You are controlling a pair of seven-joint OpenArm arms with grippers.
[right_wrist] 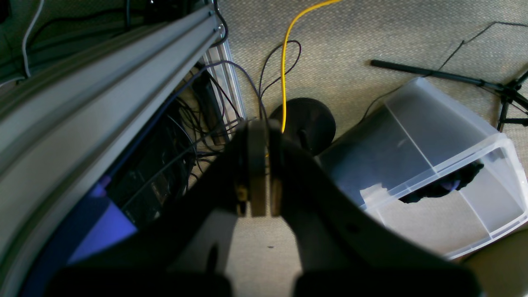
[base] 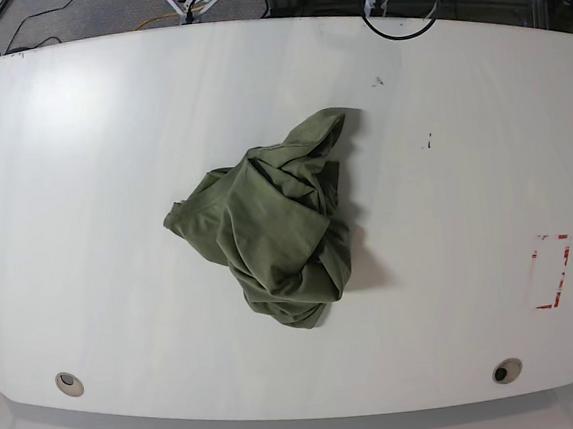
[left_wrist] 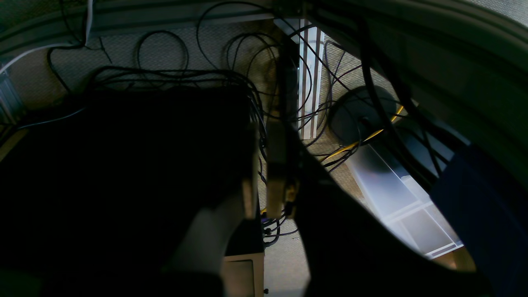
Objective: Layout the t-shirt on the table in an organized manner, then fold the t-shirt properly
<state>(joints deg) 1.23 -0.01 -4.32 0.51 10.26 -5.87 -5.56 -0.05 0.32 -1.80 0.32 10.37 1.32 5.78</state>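
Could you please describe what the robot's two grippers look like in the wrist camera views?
The right gripper has dark, smoothly curved finger bodies ending in flat tan pads. The left gripper looks alike, mostly in shadow: black bodies with pale tan pads.

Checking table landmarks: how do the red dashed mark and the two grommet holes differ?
The red dashed mark is a flat rectangular outline near the table's right edge. The grommet holes are round, dark-centred openings at the near corners. All lie clear of the crumpled t-shirt.
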